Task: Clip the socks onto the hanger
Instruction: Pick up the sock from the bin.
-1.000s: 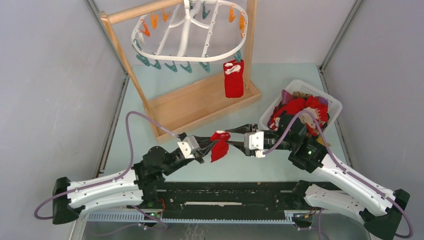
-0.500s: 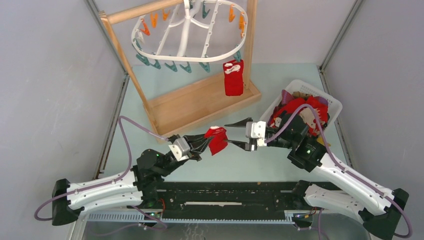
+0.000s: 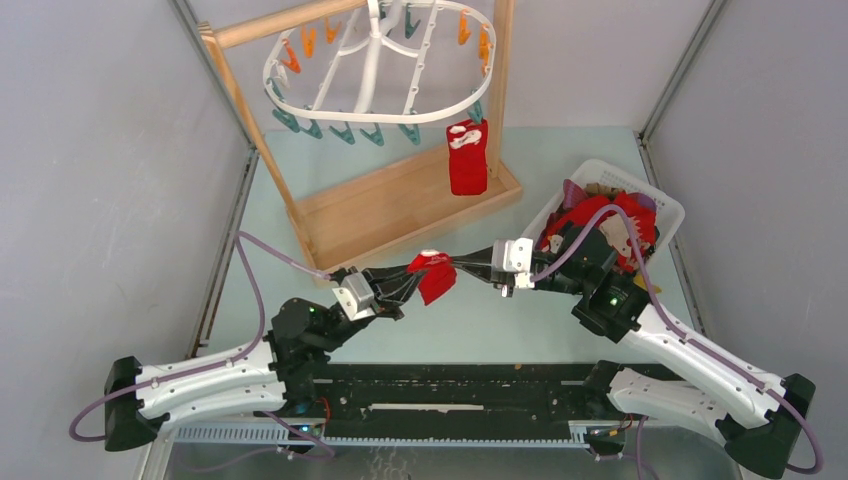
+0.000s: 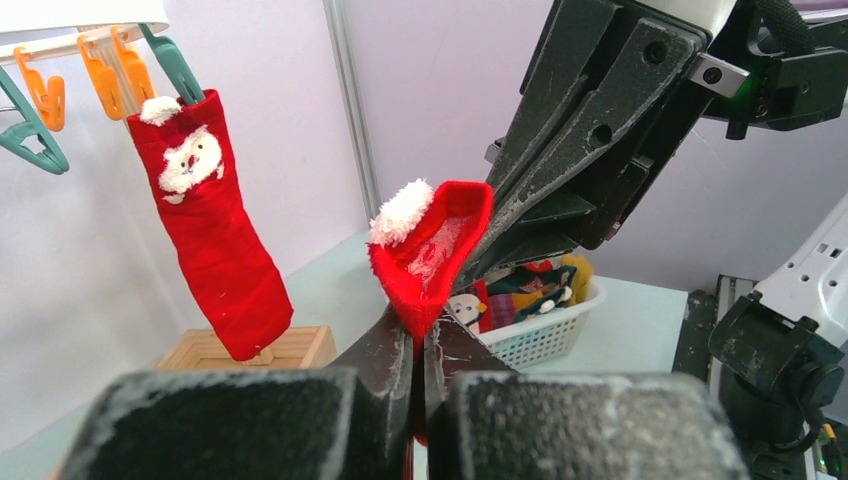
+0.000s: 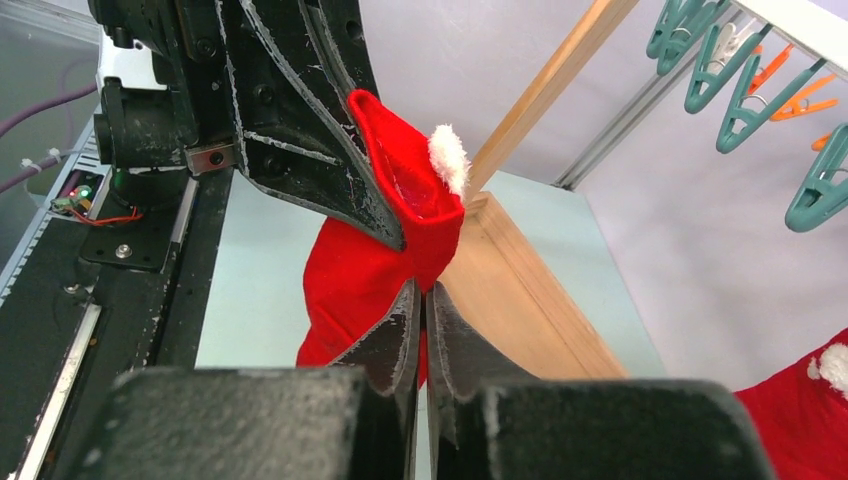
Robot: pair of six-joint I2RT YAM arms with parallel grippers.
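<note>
A red sock with a white fluffy cuff hangs between my two grippers above the table. My left gripper is shut on one side of its cuff, seen in the left wrist view. My right gripper is shut on the opposite side, seen in the right wrist view. The sock's opening is stretched between them. The white oval hanger hangs from the wooden stand at the back, with orange and teal clothespins. One red sock is clipped at its right rim.
A white basket with several red and coloured socks stands at the right, behind my right arm. The wooden stand's tray base lies just behind the grippers, with an upright post at the right.
One second ago only my left gripper held the sock. Half a second ago my right gripper was open and apart from it. Now it is shut on the cuff; my left arm shifted slightly left.
</note>
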